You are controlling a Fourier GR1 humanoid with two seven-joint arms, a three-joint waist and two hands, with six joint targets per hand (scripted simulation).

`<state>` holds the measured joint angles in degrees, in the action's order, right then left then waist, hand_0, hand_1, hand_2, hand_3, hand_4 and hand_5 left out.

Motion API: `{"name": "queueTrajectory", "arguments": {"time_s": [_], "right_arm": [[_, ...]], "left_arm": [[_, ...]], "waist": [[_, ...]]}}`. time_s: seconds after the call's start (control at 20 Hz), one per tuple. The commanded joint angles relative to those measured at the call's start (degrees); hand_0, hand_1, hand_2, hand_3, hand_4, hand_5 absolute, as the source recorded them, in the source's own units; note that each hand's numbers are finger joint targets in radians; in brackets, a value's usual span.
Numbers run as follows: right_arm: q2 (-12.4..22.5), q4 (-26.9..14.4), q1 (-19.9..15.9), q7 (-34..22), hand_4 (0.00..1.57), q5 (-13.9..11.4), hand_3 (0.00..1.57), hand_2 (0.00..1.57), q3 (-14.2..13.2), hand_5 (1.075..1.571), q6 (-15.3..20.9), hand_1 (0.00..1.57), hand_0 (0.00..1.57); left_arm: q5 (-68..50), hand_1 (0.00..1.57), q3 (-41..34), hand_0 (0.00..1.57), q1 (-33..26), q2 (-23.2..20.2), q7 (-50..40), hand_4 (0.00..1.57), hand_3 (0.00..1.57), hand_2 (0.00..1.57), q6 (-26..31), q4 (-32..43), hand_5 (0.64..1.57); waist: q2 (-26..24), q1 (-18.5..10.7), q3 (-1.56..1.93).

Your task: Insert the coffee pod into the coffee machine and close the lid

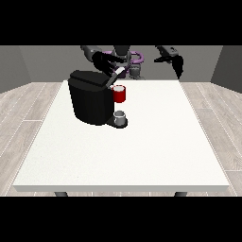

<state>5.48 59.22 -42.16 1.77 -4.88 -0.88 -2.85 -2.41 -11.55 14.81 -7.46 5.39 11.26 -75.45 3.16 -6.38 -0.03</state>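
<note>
At ten o'clock on the white table (142, 156) you are seeing the black coffee machine (90, 101) standing with its lid (118, 74) tilting up over the red pod holder (120, 93), a grey cup (120, 116) sitting below, while the hand at the view's left (105, 61) is hovering at the lid, fingers spread, and the hand at the view's right (176, 61) is hanging at one o'clock, fingers pointing down, holding nothing.

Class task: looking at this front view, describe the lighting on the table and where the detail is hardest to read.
Front view: the white table is evenly lit, no glare, with only a faint shadow under the coffee machine; the machine's black body hides its own detail, and the dark hand at the view's left blends into it.
</note>
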Motion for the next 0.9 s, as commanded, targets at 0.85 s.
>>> {"name": "queueTrajectory", "arguments": {"time_s": [0.85], "right_arm": [[-5.40,5.33,6.67,6.34,0.28,5.01,0.00,0.00,9.21,1.571,0.02,0.00,0.00]], "left_arm": [[1.00,0.00,3.65,0.00,-1.52,3.55,4.60,0.19,0.00,0.00,-2.37,1.11,1.571]], "waist": [[-6.38,2.64,0.03]]}}
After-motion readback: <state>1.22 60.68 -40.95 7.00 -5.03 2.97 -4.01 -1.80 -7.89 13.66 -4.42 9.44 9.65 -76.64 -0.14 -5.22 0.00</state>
